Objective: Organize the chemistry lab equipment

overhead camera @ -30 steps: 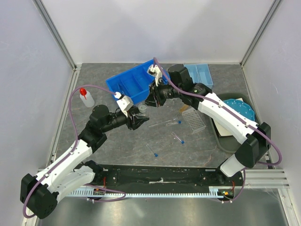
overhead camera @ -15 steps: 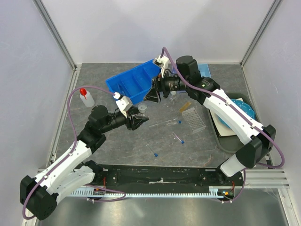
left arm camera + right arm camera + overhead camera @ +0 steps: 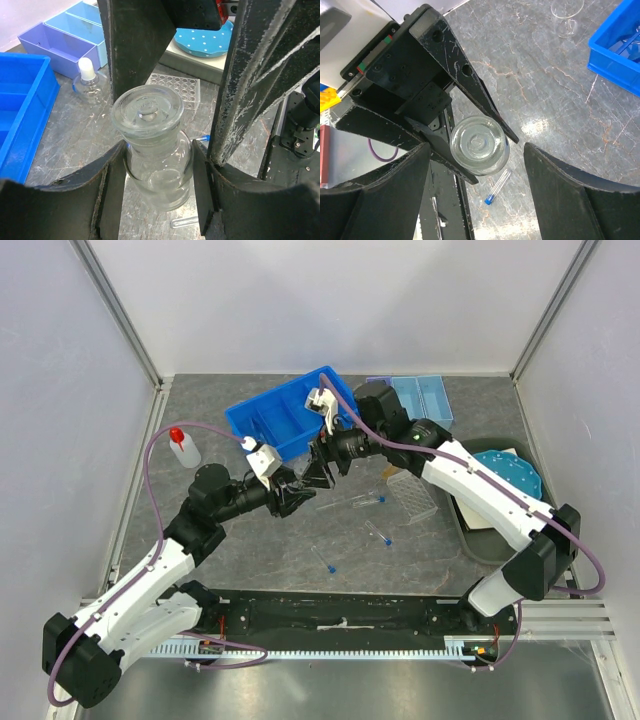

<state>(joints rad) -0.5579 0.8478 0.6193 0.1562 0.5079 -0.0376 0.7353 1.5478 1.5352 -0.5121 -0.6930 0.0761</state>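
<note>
Top external: the left gripper (image 3: 298, 493) and the right gripper (image 3: 317, 471) meet tip to tip near the table's middle, and what sits between them is mostly hidden here. A blue bin (image 3: 270, 420) lies at 12 o'clock from them. A white red-capped squeeze bottle (image 3: 183, 448) stands at about 9 o'clock, well apart. At 3 o'clock is a clear tube rack (image 3: 414, 496), with blue-capped test tubes (image 3: 378, 533) lying loose at 4 to 5 o'clock. A teal dotted plate (image 3: 512, 474) sits farther out at 3 o'clock.

Left wrist: a stoppered glass flask (image 3: 155, 160) stands upright between the left fingers (image 3: 112, 195). Both pads press its sides, and the jaws are about half parted round it. The right gripper's two fingers come down at 11 and 2 o'clock of the stopper, clear of it. A small white-stoppered flask (image 3: 88, 84) stands at 10 o'clock, beside a pale blue tray (image 3: 60, 42).

Right wrist: looking straight down on the stopper, the right fingers (image 3: 570, 200) stand wide at 3 and 9 o'clock of it, gripping nothing. One of the blue-capped test tubes lies on the table at 6 o'clock of the flask. A clear glass vessel (image 3: 567, 10), cut by the frame edge, is at 1 o'clock.
</note>
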